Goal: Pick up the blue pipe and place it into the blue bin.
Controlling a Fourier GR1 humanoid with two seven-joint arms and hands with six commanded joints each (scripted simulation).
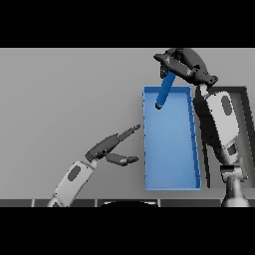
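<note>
From the head view, the right hand point(182, 63) is up at the far end of the bin point(172, 164), its fingers curled round the top of the pipe point(164, 90). The pipe hangs from that grip, slanting down and toward the robot's left, its lower end over the far part of the bin's floor — I cannot tell whether it touches the floor or hangs just above it. So the pick looks done, and the placing is the step in hand.

What comes next, I'd judge, is simple: lower a little if there is still air beneath the pipe, then let the fingers go slack so it drops inside. The tilt matters — the upper end sits near the far wall, right under the hand, so a careless release could leave the pipe propped on the rim instead of lying flat.

The left hand point(113, 149) is well apart from all this, out on the table point(64, 94) just beside the bin's left wall, fingers straight and relaxed, holding nothing. A dark tray-like thing point(244, 99) lies below the right forearm, on the bin's right. Nothing stands between pipe and bin floor.
</note>
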